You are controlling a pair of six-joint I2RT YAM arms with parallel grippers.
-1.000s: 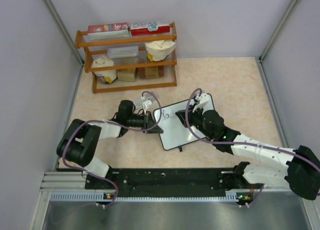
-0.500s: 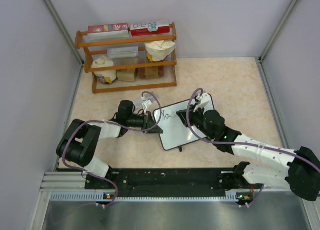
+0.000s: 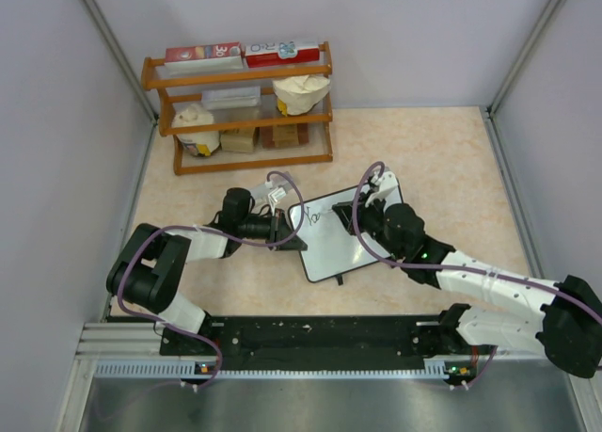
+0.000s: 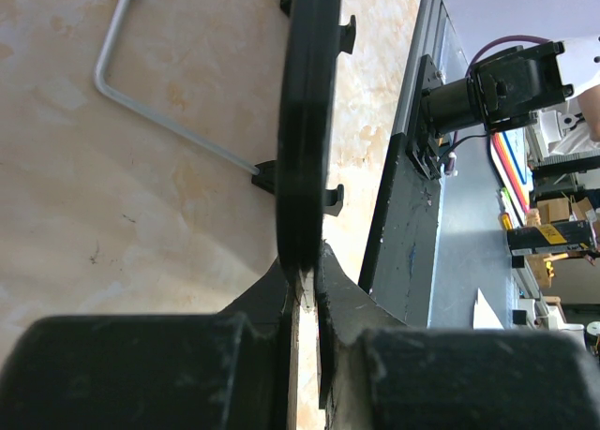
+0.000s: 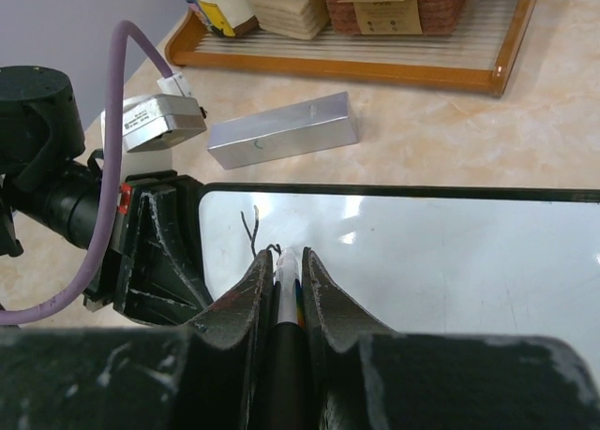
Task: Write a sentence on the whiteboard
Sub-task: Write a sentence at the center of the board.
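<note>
The whiteboard point(image 3: 343, 244) lies in the middle of the table point(image 3: 442, 159), its left edge pinched by the left end effector point(image 4: 306, 278), while the right end effector point(image 5: 284, 259) squeezes a marker point(image 5: 283, 299) with only the first few strokes of the sentence point(image 5: 253, 229) down, most unwritten, I reckon.

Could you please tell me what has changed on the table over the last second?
The right gripper, shut on the marker, edged slightly rightward along the whiteboard, and the black writing grew by a stroke or so. The left gripper kept clamping the whiteboard's left edge; the whiteboard and the wooden shelf did not move.
</note>
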